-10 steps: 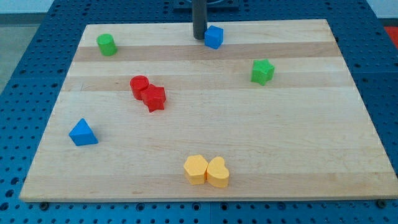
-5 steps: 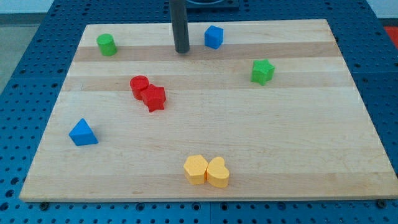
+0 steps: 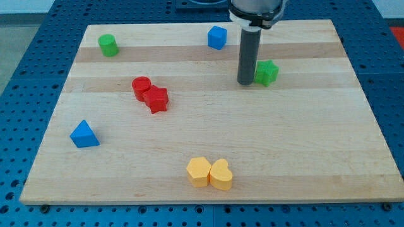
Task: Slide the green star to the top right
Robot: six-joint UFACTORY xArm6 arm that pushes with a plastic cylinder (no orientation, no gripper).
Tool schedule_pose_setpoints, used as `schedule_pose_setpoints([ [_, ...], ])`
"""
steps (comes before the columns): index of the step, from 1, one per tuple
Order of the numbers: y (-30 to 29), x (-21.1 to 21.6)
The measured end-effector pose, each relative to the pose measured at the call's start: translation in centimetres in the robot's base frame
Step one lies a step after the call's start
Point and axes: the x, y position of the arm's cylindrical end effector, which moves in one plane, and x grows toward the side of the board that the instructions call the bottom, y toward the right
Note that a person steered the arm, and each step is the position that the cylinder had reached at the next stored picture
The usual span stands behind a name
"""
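The green star [image 3: 267,72] lies on the wooden board [image 3: 303,145] in the right half, a little above the middle. My tip [image 3: 245,82] rests on the board just left of the star, touching or almost touching its left side. The dark rod rises straight up from there to the arm's head at the view's top.
A blue cube [image 3: 217,37] sits near the top edge, up and left of my tip. A green cylinder [image 3: 108,45] is at the top left. A red cylinder [image 3: 141,87] and a red star [image 3: 156,99] touch at centre left. A blue triangle [image 3: 83,134] lies left. A yellow hexagon and a yellow heart sit at the bottom.
My tip left the blue cube's side, went left, then swung right and down to the green star's left side. No block has visibly moved.
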Motion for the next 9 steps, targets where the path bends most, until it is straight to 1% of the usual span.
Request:
schedule_pose_setpoints([
  [1, 1.9, 2.0],
  [2, 3.1, 1.8],
  [3, 4.0, -1.0],
  [5, 5.1, -1.6],
  [6, 7.1, -3.8],
  [7, 7.2, -3.4],
  [8, 4.4, 0.8],
  [9, 2.3, 1.5],
])
